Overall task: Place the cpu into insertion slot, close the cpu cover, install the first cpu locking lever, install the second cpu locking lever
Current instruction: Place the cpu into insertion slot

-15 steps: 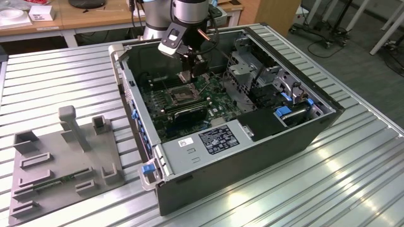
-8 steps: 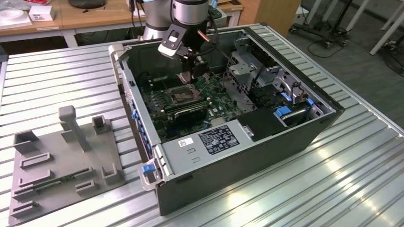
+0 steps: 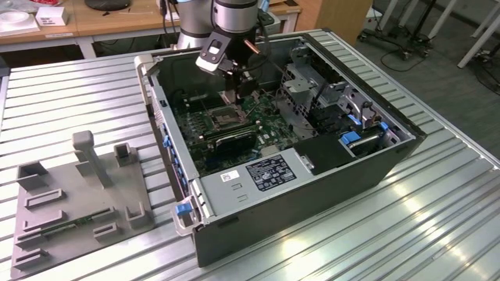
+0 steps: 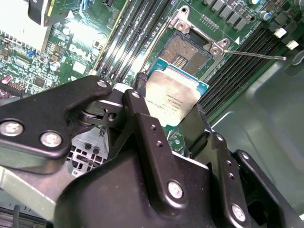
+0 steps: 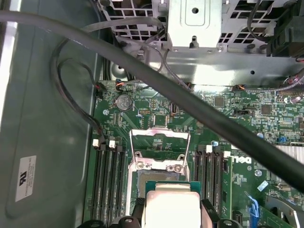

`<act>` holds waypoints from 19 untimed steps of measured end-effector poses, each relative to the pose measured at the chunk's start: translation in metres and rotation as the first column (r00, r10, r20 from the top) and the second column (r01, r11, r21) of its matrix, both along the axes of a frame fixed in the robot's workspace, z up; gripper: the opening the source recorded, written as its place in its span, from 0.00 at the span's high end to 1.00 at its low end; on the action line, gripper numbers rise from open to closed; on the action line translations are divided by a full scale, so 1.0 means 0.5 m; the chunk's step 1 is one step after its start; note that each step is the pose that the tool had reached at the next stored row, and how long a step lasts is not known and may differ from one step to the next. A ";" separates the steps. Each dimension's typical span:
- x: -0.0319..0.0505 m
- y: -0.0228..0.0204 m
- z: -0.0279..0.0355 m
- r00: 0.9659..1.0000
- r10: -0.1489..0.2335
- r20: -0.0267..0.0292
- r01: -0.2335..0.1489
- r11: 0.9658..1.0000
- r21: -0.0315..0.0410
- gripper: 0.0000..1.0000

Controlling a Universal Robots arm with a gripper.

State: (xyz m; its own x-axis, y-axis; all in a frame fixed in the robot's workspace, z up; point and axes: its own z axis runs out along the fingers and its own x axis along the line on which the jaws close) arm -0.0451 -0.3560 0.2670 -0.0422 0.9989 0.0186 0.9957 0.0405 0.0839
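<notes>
**Q:** Reading from the exterior view's left, what holds what?

**A:** A grey moulded fixture plate (image 3: 78, 211) with upright posts lies on the ribbed metal table (image 3: 422, 234). Beside it stands the black open-sided computer case (image 3: 312, 199). Inside it are a green circuit board (image 3: 234, 137), a white-labelled light grey box (image 3: 270, 172) near the front wall, and a silver perforated drive cage (image 3: 308, 82) toward the exterior view's right.

**Q:** How is the arm posed?

**A:** It reaches down into the case from above. The black two-fingered gripper (image 3: 232, 88) hangs over the board, its fingers (image 4: 137, 109) clamped on opposite edges of the chip.

**Q:** How does the chip look, and where is it?

**A:** The small flat square cpu (image 4: 173, 99) has a dull silver-tan metal top on a green-edged base. It is held off the board near the small square dark-framed insertion slot (image 4: 187, 52) and is not seated in it, so the slot's tan-gold pin field lies exposed. In the first wrist view the thin silver windowed cpu cover (image 5: 160, 134) stands raised at one edge of the slot.
</notes>
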 end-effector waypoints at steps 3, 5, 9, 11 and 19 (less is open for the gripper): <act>0.000 0.0000 -0.010 1.000 0.000 0.000 0.000 1.000 -0.001 0.46; 0.000 0.0000 -0.014 1.000 -0.001 0.000 0.001 1.000 -0.001 0.46; 0.000 -0.0001 -0.015 1.000 -0.002 0.000 0.002 1.000 -0.002 0.46; 0.000 0.0000 -0.016 1.000 -0.002 0.000 0.002 1.000 -0.002 0.46; 0.000 -0.0001 -0.016 1.000 -0.002 -0.026 0.002 1.000 -0.002 0.46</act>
